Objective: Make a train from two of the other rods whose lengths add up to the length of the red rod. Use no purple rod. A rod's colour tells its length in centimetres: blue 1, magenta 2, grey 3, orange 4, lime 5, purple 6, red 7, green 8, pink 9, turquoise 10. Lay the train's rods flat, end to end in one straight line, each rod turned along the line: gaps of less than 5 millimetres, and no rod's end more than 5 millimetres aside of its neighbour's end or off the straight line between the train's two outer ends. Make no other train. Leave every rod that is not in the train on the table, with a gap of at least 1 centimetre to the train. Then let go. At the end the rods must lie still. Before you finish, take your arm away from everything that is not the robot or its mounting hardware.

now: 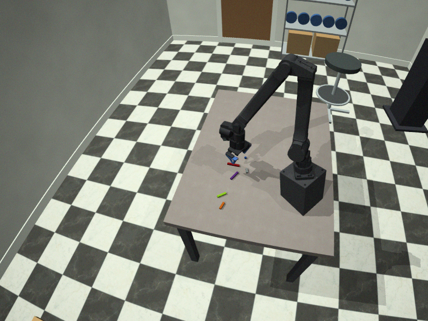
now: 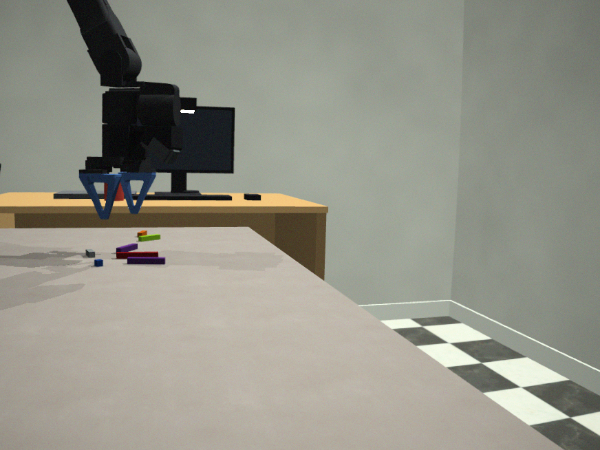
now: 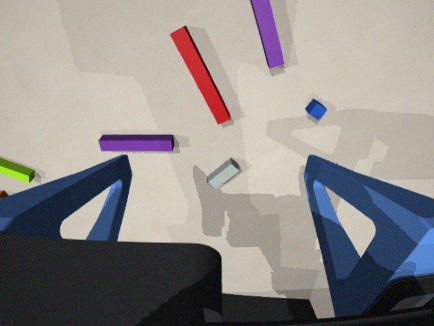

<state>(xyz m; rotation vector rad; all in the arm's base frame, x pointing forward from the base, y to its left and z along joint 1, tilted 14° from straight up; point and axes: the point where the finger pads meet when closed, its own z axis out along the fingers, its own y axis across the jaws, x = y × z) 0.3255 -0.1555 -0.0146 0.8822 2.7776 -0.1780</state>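
Note:
My gripper point(image 2: 119, 214) point(image 3: 218, 164) is open and empty, high above the table. In the wrist view the grey rod point(image 1: 247, 170) point(image 2: 90, 253) point(image 3: 224, 175) lies slanted between the fingers' outlines. The orange rod point(image 1: 222, 205) point(image 2: 142, 234) point(image 3: 2, 194) and lime rod point(image 1: 221, 195) point(image 2: 148, 237) point(image 3: 15, 171) lie apart towards the table's near end in the top view; the wrist view cuts both off. The red rod point(image 1: 233, 164) point(image 2: 137, 254) point(image 3: 201, 76) lies alone. The small blue rod point(image 1: 245, 157) point(image 2: 98, 263) point(image 3: 316, 109) lies beyond the grey one. No rods lie end to end.
One purple rod point(image 1: 234, 175) point(image 2: 126, 248) point(image 3: 136, 144) lies between the red and lime rods. Another purple rod point(image 2: 146, 260) point(image 3: 268, 35) lies on the red rod's other side, mostly hidden by the fingers in the top view. The arm's base stands at the table's right side there.

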